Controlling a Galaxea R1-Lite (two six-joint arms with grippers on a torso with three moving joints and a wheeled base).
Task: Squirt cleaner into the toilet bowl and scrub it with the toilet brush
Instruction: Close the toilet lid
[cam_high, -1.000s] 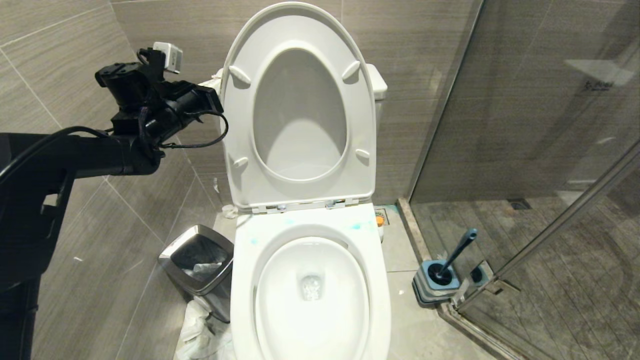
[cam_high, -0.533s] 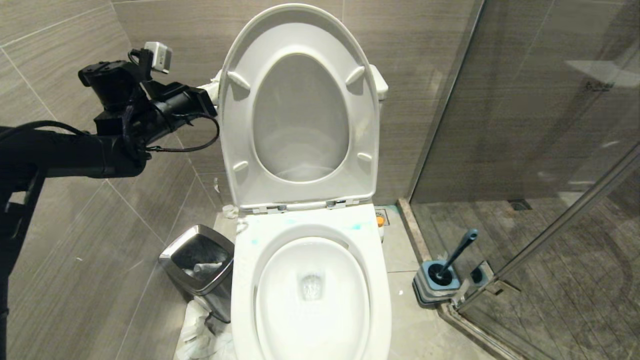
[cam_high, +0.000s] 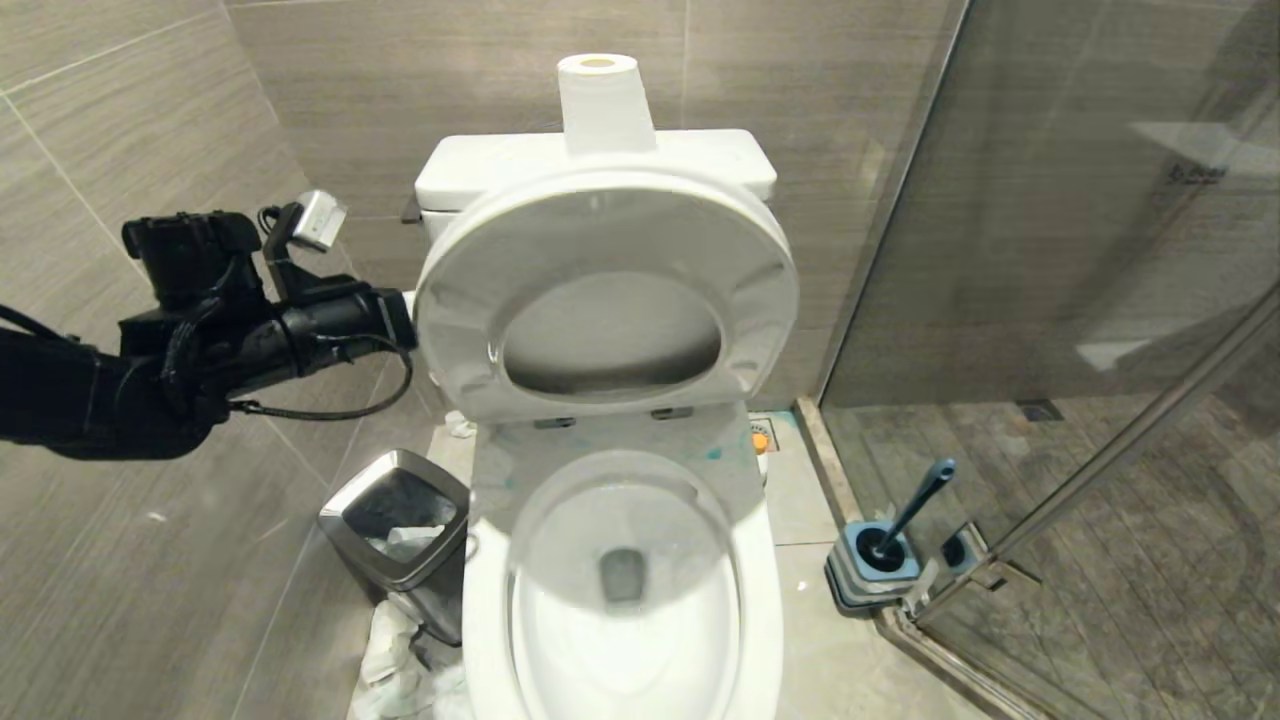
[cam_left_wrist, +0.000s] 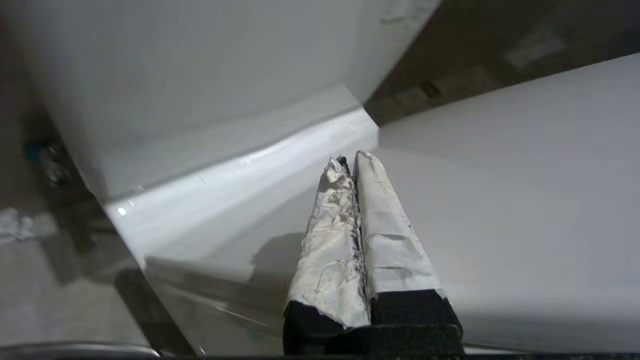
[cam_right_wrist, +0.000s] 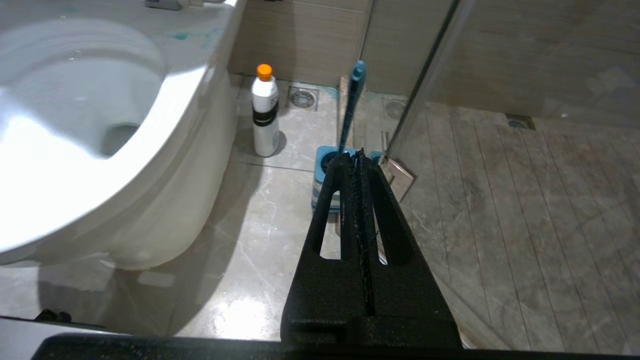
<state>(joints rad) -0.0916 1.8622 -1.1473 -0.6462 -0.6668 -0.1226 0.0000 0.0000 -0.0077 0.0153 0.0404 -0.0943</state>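
The white toilet bowl (cam_high: 486, 600) stands in the middle, with pale blue cleaner smears (cam_high: 712, 453) on the back of its rim. Its seat and lid (cam_high: 455, 300) hang half lowered over it. My left gripper (cam_high: 400, 312) is at the lid's left edge. In the left wrist view this gripper (cam_left_wrist: 352, 162) is shut, its white-wrapped fingers (cam_left_wrist: 390, 235) empty against the white lid. The toilet brush (cam_high: 915, 505) stands in its blue holder (cam_high: 872, 570) right of the bowl. My right gripper (cam_right_wrist: 356, 157) hangs shut and empty above the floor, short of the holder (cam_right_wrist: 324, 162).
A white cleaner bottle with an orange cap (cam_right_wrist: 265, 112) stands on the floor between bowl and brush. A steel-rimmed waste bin (cam_high: 395, 515) sits left of the bowl, crumpled paper (cam_high: 395, 670) below it. A paper roll (cam_high: 600, 100) tops the tank (cam_high: 500, 165). Glass shower door (cam_high: 1100, 450) at right.
The seat and lid have swung from upright to half lowered, uncovering the tank and paper roll. My left arm has dropped lower along the lid's left edge.
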